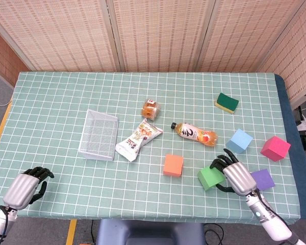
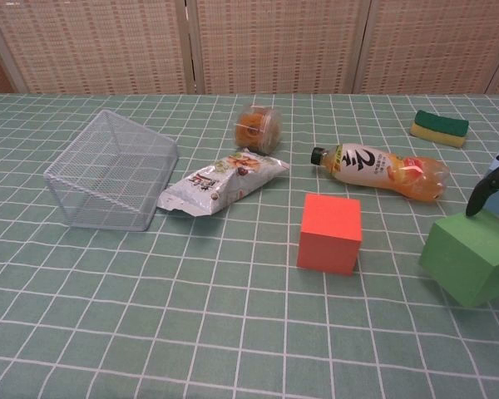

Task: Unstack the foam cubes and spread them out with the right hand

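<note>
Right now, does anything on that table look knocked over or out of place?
Yes. The drink bottle lies on its side, and the wire basket is tipped over. The green cube sits skewed to the tablecloth grid, with the right hand gripping it.

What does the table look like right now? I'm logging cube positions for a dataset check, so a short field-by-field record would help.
right hand: grips the green cube, near the table's front edge
left hand: front left corner, fingers curled, holding nothing
orange cube: alone, left of the green one
light blue cube: right of the drink bottle
pink cube: far right
purple cube: just right of the right hand
stacked cubes: none
other items: wire basket, snack bag, small jar, sponge
</note>
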Available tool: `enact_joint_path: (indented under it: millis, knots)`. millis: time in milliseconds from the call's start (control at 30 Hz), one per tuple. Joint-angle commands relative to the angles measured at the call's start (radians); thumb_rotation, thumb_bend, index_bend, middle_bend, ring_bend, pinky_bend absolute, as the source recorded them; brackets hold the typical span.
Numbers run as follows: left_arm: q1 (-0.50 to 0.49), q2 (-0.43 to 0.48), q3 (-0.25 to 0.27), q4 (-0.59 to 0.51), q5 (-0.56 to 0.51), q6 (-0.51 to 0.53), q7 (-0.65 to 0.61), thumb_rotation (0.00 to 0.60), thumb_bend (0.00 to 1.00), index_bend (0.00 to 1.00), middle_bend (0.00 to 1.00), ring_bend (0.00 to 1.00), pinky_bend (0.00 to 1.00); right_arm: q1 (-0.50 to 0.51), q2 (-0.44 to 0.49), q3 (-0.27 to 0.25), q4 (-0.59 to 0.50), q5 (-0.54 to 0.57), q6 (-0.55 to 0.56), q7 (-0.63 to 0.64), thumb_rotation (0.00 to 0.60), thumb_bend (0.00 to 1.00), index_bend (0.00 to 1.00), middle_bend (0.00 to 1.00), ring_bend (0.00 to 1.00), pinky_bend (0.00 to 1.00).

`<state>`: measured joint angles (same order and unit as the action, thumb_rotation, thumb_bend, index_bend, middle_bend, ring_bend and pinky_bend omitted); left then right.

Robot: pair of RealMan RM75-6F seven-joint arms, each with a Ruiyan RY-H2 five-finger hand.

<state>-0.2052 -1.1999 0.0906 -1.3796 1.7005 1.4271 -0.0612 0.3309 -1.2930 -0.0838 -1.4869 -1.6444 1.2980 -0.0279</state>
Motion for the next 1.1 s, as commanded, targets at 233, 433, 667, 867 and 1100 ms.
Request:
enact_joint_path:
  millis: [233, 433, 667, 867, 1100]
  knots:
    - [-0.003, -0.002, 0.002, -0.002, 0.001, -0.008, 0.007, 0.600, 0.68, 0.42, 0.38, 0.31, 0.47, -0.013, 0.064, -0.034, -0.039, 0.001, -0.046, -0.005, 0.600, 0.09, 0.33, 0.49, 0.13, 0.05]
    - [-0.002, -0.001, 0.000, -0.001, -0.002, -0.007, 0.004, 0.600, 0.68, 0.42, 0.38, 0.31, 0.47, -0.006, 0.095, -0.044, -0.047, -0.002, -0.076, 0.038, 0.600, 0.09, 0.11, 0.08, 0.00, 0.04]
    - [-0.001, -0.001, 0.000, 0.001, -0.002, -0.006, 0.000, 0.600, 0.68, 0.42, 0.38, 0.31, 0.47, -0.064, 0.120, -0.036, -0.028, -0.026, 0.050, 0.098, 0.600, 0.08, 0.00, 0.00, 0.00, 0.04]
    - [-0.005, -0.005, -0.002, 0.006, -0.011, -0.018, -0.001, 0.600, 0.68, 0.42, 0.38, 0.31, 0.47, -0.171, 0.076, 0.040, -0.007, 0.070, 0.222, 0.050, 0.600, 0.08, 0.00, 0.00, 0.00, 0.04]
    - [-0.008, -0.008, 0.003, 0.004, -0.003, -0.023, 0.008, 0.600, 0.68, 0.42, 0.38, 0.31, 0.47, -0.208, 0.029, 0.098, 0.030, 0.068, 0.330, 0.015, 0.600, 0.08, 0.00, 0.00, 0.00, 0.04]
